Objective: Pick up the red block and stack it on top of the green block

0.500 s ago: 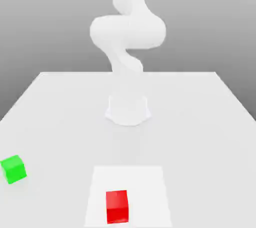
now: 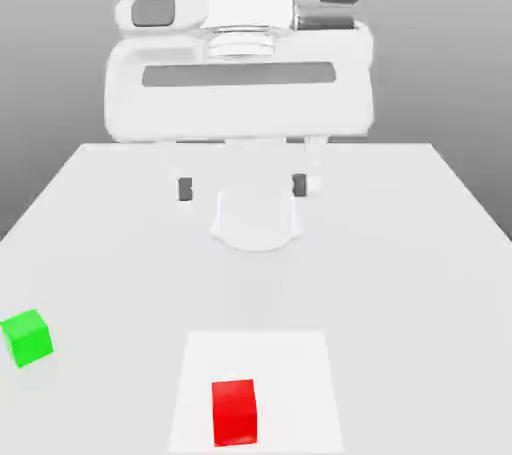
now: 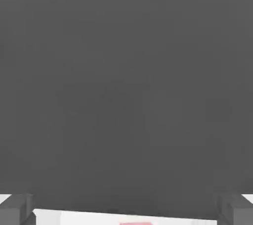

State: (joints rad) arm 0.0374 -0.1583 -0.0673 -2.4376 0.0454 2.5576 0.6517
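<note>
Exterior view first, reading from its left: we see the green block (image 2: 27,336) sitting on the white table (image 2: 430,243) near the left edge, resting flat with nothing touching it. Moving toward the middle, we find the red block (image 2: 235,411) low in the frame, lying on a slightly brighter white patch (image 2: 300,383) of the tabletop, well apart from the green block. Above both, we see the broad white hand of the arm (image 2: 240,73) hanging in front of the camera, with the gripper (image 2: 242,186) pointing down over the table. Its two dark fingertips (image 2: 185,188) stand wide apart with nothing between them, clear of both blocks. From the hand view we catch those fingers (image 3: 15,210) at opposite sides and a sliver of the red block (image 3: 134,223) between them.
</note>
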